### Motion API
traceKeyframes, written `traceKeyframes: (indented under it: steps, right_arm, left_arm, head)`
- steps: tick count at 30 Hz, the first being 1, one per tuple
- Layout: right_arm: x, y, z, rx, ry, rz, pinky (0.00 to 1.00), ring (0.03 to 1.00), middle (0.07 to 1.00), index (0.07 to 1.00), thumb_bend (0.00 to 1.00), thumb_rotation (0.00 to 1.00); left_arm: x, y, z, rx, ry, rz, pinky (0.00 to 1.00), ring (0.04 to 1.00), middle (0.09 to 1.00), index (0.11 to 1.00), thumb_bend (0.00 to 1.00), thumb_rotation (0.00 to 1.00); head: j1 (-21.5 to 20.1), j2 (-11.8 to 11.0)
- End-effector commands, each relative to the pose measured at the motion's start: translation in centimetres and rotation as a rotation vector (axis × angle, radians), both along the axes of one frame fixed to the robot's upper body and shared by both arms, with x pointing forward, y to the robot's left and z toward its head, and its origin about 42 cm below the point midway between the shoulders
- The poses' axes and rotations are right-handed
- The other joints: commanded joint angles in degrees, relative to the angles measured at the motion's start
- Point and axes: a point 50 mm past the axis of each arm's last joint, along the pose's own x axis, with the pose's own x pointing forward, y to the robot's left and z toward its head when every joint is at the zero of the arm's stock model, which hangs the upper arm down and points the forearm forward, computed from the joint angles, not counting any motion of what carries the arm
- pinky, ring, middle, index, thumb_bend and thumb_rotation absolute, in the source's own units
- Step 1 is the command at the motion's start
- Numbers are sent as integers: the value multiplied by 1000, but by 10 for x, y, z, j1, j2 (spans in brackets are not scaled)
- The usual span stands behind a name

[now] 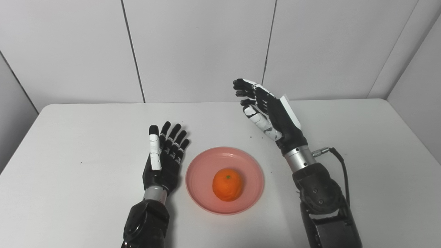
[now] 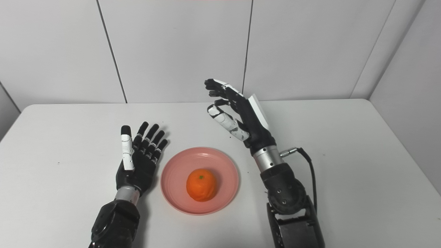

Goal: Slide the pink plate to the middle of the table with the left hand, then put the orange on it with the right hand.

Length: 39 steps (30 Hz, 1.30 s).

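The pink plate (image 1: 203, 170) lies near the middle of the white table, toward the front. An orange (image 1: 227, 184) rests in the plate's centre. My left hand (image 1: 165, 153) is just left of the plate, open, fingers spread and pointing away, not touching the rim. My right hand (image 1: 263, 108) is raised above the table behind and to the right of the plate, open with fingers loosely curled and nothing in it. In the right eye view the same orange (image 2: 201, 184) sits on the plate (image 2: 175, 172) between the left hand (image 2: 139, 155) and right hand (image 2: 237, 112).
The white table (image 1: 361, 144) runs to a rounded far edge against a panelled grey wall. A black cable (image 1: 339, 160) loops off my right wrist above the table surface.
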Motion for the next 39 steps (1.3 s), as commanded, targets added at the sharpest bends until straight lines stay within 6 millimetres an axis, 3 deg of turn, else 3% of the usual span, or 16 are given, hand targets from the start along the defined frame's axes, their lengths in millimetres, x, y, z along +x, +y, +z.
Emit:
traceKeyframes:
  steps: [1,6,9,12,13,15,22,26,39]
  right_arm:
    - [3,5,1,133,17,-70,777,796,814,812,877,989]
    - [6,2,-27,328,123,-241,846,846,851,853,830,996]
    - [7,1,-47,416,173,-281,913,891,901,918,797,1000]
    - [4,1,-64,445,210,-286,978,939,936,952,778,1000]
    - [2,1,-72,453,231,-288,993,959,949,959,768,1000]
    - [0,2,-84,453,261,-295,998,967,954,962,762,1000]
    - [-12,5,-120,429,312,-312,1000,986,967,956,740,1000]
    - [-16,7,-127,415,320,-304,1000,978,956,946,759,1000]
    - [-19,9,-130,378,313,-280,1000,924,910,900,757,1000]
  left_arm:
    - [6,2,4,98,-58,44,920,954,973,945,882,805]
    - [12,13,-1,345,-204,92,988,983,982,923,943,781]
    - [12,16,-8,490,-263,106,999,997,984,936,878,805]
    - [11,15,-10,551,-256,129,1000,996,986,947,842,855]
    - [11,14,-10,564,-227,138,932,955,956,944,829,856]
    - [10,13,-8,573,-175,141,888,930,938,941,824,854]
    - [11,13,1,572,-91,64,998,1000,999,988,777,898]
    - [11,14,5,563,-90,51,1000,1000,1000,998,751,896]
    - [9,10,0,549,-68,39,1000,1000,1000,1000,814,937]
  head:
    - [-1,0]
    - [0,1]
    - [1,2]
    - [1,2]
    - [2,2]
    - [2,2]
    - [2,5]
    - [1,5]
    - [1,5]
